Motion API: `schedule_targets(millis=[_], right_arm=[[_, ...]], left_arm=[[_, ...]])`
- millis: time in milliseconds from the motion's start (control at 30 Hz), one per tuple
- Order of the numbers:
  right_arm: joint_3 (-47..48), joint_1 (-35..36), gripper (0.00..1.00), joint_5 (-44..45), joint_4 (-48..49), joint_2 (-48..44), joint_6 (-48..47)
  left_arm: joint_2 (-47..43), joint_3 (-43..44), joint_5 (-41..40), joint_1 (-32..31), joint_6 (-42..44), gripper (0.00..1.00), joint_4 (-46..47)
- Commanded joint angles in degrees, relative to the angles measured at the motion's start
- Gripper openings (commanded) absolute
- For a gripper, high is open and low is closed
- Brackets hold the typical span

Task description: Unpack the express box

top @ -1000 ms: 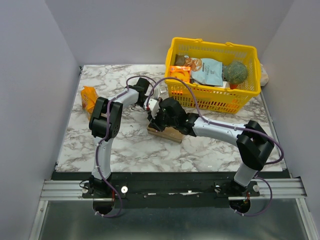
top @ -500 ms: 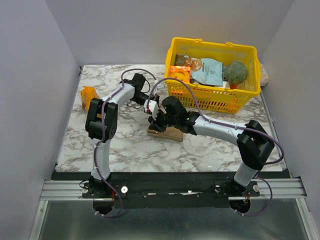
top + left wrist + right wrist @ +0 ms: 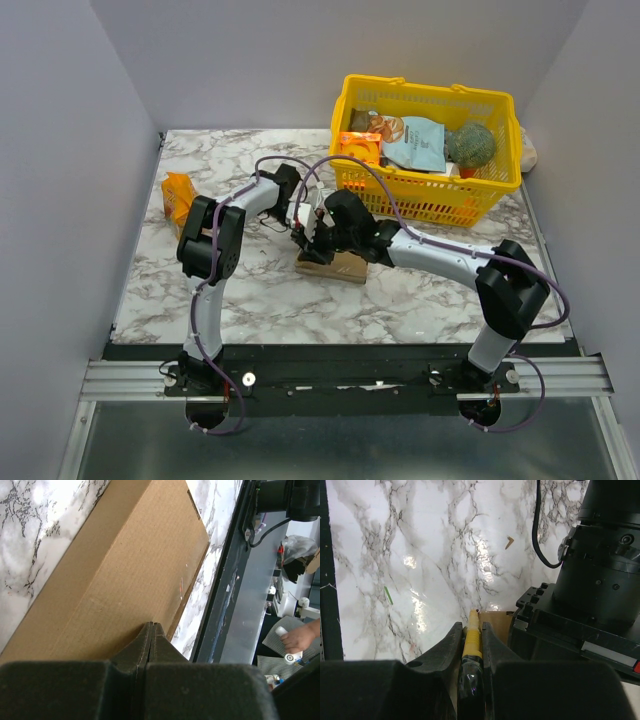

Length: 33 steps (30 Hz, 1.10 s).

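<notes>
The express box point(image 3: 338, 267), a small brown carton, lies flat on the marble table in front of the basket. Its plain cardboard top fills the left wrist view point(image 3: 125, 570). My left gripper point(image 3: 299, 226) is shut with nothing between its fingers, and its tips point(image 3: 152, 625) rest on the box top. My right gripper point(image 3: 318, 243) is shut on a thin yellow-tipped tool point(image 3: 471, 639). The tool's point touches the edge of the box point(image 3: 499, 621) next to the left wrist housing point(image 3: 580, 615).
A yellow mesh basket point(image 3: 430, 203) with packets and a green broccoli-like item stands at the back right. An orange snack packet point(image 3: 178, 195) lies at the back left. Beyond the table's near edge a person's hand point(image 3: 299, 637) shows.
The left arm's elbow swung left and came back while its gripper stayed at the box. The right wrist shifted slightly towards the back. The box has turned slightly.
</notes>
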Motion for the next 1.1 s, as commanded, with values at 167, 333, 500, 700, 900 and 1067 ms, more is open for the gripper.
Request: schedule_targets(millis=[167,333,500,700,900,1067], right_arm=[[0.99,-1.28,0.0,-6.83,-7.33,-2.92,-6.66],[1.6,-2.25,0.0,-6.93,-7.51,-2.22,-7.1],[3.97,-2.52,0.0,-6.4,-7.33,-1.86,-5.7],[5.55,-2.52,0.01,-4.91,-6.36,-0.29,-4.73],[6.7,-2.52,0.0,-5.43,-5.22,1.12,-2.01],[7.84,-2.43,0.0,-4.21,-5.22,2.36,1.51]], left_arm=[[2.64,-0.35,-8.2,-0.06,1.69,0.0,0.54],[2.73,0.0,-8.2,-0.06,1.61,0.0,0.36],[3.07,-0.09,-7.94,-0.06,1.69,0.0,0.27],[3.43,0.26,-7.85,-0.06,1.52,0.0,0.27],[3.43,-0.08,-7.93,-0.06,0.99,0.0,0.36],[3.08,-0.97,-8.02,-0.06,0.46,0.0,1.33]])
